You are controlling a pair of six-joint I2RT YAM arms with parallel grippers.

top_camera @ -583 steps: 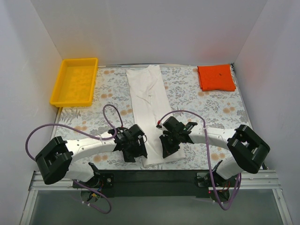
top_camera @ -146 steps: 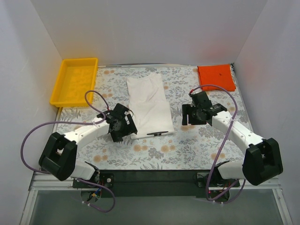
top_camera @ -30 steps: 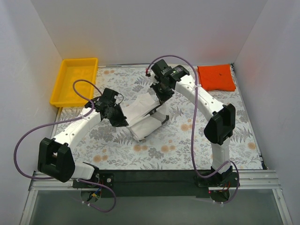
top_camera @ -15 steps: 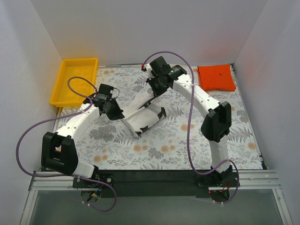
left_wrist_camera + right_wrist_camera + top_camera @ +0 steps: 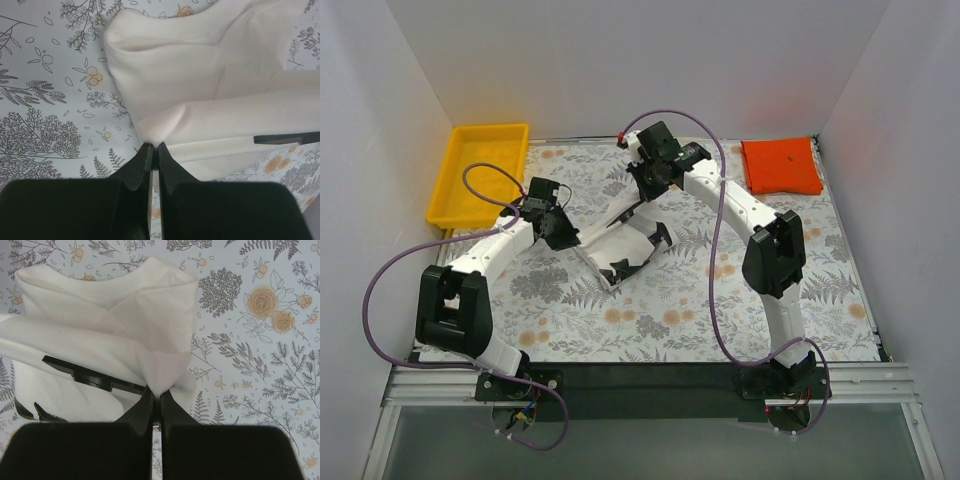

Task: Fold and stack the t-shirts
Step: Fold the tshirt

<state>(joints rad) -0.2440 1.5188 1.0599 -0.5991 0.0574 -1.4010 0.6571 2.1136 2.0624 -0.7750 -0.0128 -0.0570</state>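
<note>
White t-shirt (image 5: pixel 625 250) held part-lifted, well apart from orange-red t-shirt (image 5: pixel 780 166); left gripper (image 5: pixel 154 148) and right gripper (image 5: pixel 155 393) each clenched on its cloth. Pinched ends are best carried level, edges matched before release.

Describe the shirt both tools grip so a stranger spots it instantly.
Start at the middle of the floral table, nearer than the yellow tray and the orange-red shirt. The white t-shirt is bunched there, pinched by the left tool and right tool; it alone is white with black print.
</note>
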